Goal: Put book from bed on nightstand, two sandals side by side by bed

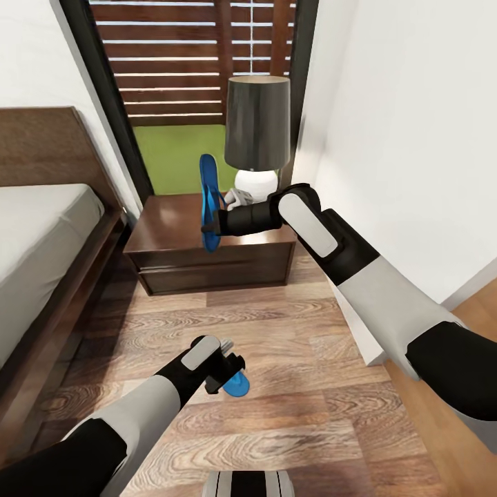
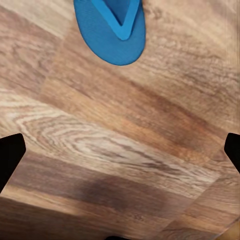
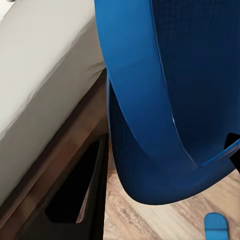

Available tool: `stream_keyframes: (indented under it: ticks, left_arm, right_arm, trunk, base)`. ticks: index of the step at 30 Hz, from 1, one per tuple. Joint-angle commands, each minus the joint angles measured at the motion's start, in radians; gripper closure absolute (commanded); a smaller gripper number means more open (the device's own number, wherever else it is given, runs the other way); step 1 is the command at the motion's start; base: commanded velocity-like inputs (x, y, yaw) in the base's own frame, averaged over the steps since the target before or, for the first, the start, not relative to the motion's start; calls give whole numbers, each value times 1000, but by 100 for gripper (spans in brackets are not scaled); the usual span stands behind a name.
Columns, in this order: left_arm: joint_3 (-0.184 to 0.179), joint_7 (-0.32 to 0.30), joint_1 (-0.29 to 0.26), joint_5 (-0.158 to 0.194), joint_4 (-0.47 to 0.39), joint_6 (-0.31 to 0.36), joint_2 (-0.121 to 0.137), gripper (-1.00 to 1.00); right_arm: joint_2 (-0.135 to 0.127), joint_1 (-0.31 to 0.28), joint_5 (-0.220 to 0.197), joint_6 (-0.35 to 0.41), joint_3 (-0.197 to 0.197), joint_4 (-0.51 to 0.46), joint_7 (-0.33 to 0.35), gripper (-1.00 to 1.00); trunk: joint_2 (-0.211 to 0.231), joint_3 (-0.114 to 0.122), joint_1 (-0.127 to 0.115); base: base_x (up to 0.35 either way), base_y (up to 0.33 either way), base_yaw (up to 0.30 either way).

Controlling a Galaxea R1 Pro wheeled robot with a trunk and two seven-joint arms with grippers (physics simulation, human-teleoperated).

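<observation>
Looking down from the head, the right pincer (image 1: 212, 222) clamps one blue sandal (image 1: 208, 197) upright above the nightstand (image 1: 207, 259), the lamp (image 1: 257, 131) at its 2 o'clock. The left pincer (image 1: 231, 369) hangs spread wide over the floor (image 1: 290, 386), the second sandal (image 1: 237, 385) lying flat beneath it. The bed (image 1: 41, 235) stands at 9 o'clock.

Left wrist: that second sandal (image 2: 112, 27) lies on planks, between wide-apart fingertips (image 2: 10, 155).

Right wrist: the held sandal (image 3: 170, 100) looms close, with the mattress (image 3: 40, 65) beyond it.
</observation>
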Motion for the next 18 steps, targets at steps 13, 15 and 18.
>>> stream_keyframes:
  ticks: [13,15,18]
  left_arm:
    - [-2,5,-1,-1,-3,-46,0,-100]
    - [-2,5,-1,-1,-3,-50,1,-100]
    - [-2,5,-1,-1,-3,-54,1,-100]
  right_arm:
    - [0,-1,9,3,0,0,11,100]
    - [0,-1,9,3,0,0,11,100]
    - [0,-1,9,3,0,-1,12,100]
  trunk:
    - [0,-1,0]
    - [0,-1,0]
    - [0,-1,0]
  base:
    - [4,-3,0]
    - [0,0,0]
    - [0,0,0]
